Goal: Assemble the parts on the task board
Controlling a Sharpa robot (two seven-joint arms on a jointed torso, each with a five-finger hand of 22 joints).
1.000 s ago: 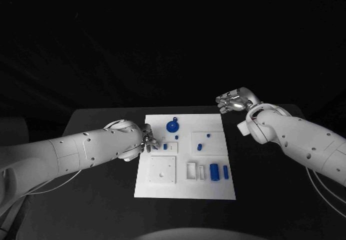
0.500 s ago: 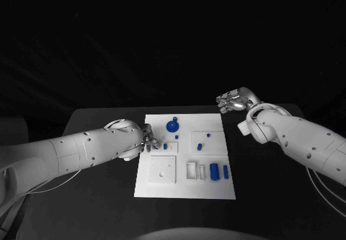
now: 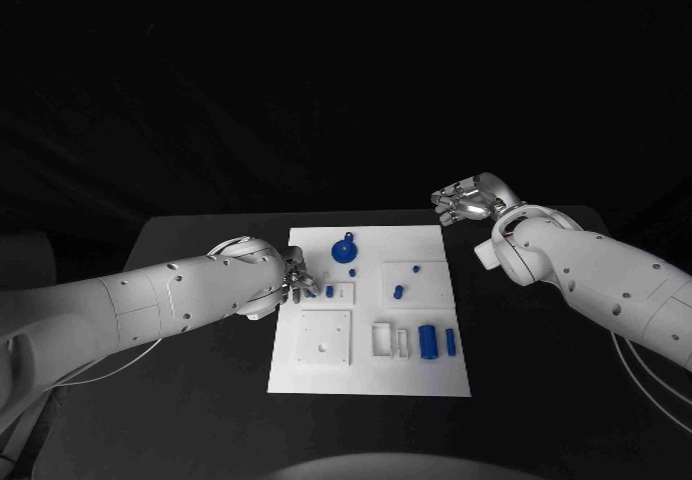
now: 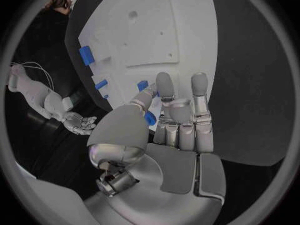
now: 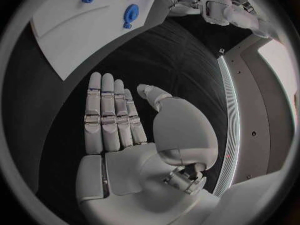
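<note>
Black tabletop (image 3: 188, 380) fills my head view, with the flat white rectangular task board (image 3: 368, 380) lying in the middle, long side running away from me.

On the board I see several small blue parts. A round blue disc-shaped part (image 3: 345, 251) sits near the far end. 2 tiny blue pegs (image 3: 400, 293) stand in a raised square pocket on the right half. 2 blue cylinders (image 3: 428, 340) lie side by side near the right edge, next to a white rectangular frame (image 3: 384, 340). A square white recessed plate (image 3: 326, 336) occupies the left half, closer to me.

My left hand (image 3: 293, 281) sits at the board's left edge, over a small pocket that holds a short blue block (image 3: 330, 292). In the left wrist view, its silver fingers (image 4: 199, 92) reach over the board, and a small blue piece (image 4: 150, 118) shows just under the thumb and a fingertip. I cannot tell whether that piece is pinched or merely lies behind the fingers.

My right hand (image 3: 466, 203) is beyond the board's far right corner, well apart from it. In the right wrist view, this hand (image 5: 122, 135) lies flat above bare table, fingers straight and side by side, thumb out, holding nothing.
</note>
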